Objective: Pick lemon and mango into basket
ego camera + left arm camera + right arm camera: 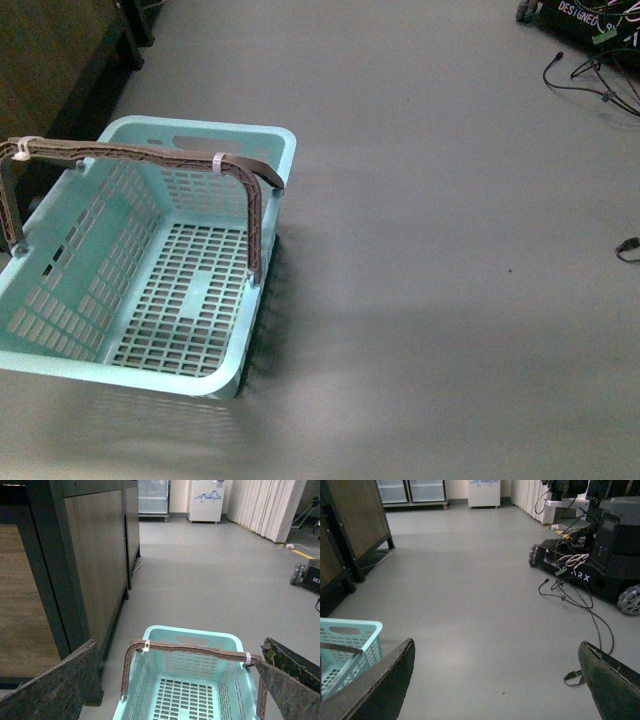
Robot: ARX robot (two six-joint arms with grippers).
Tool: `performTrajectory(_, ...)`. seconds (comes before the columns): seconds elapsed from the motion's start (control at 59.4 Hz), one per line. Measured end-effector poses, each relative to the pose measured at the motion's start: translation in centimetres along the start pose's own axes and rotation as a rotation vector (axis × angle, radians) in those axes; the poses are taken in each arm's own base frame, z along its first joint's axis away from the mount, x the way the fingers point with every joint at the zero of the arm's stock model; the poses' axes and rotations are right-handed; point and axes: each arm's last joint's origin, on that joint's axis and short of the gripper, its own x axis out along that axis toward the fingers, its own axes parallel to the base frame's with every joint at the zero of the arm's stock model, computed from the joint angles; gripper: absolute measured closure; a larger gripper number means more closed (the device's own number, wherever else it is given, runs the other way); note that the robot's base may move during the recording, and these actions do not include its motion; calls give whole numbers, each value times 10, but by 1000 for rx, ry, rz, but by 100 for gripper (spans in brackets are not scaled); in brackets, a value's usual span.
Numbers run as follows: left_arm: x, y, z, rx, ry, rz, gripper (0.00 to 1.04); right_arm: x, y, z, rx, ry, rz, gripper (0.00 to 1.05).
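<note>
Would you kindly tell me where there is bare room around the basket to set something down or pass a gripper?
The basket is bare inside, though its raised brown handles cross the opening. The grey floor right of the basket lies free as far as the cables. Its left side is tight: a dark cabinet stands close.

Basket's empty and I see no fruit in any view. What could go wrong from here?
The brown handle stands upright across the basket; a lowering arm could snag it, or dropped fruit could bounce off. Loose cables lie on the floor to the right; searching that way risks tangling.
</note>
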Motion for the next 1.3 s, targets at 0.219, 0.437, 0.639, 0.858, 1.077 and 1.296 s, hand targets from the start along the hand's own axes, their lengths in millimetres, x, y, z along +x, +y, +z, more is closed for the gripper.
performTrajectory(0.219, 0, 0, 0, 0, 0, 0, 7, 0, 0, 0, 0, 0, 0, 9)
performTrajectory(0.437, 5, 8, -10, -281, 406, 134, 7, 0, 0, 0, 0, 0, 0, 9)
performTrajectory(0.639, 31, 14, 4, -464, 397, 163, 7, 0, 0, 0, 0, 0, 0, 9)
performTrajectory(0.858, 98, 0, -16, -825, 502, 195, 7, 0, 0, 0, 0, 0, 0, 9)
performTrajectory(1.077, 156, -27, -57, -1014, 597, 291, 7, 0, 0, 0, 0, 0, 0, 9)
performTrajectory(1.296, 203, -47, -87, -1050, 652, 358, 7, 0, 0, 0, 0, 0, 0, 9)
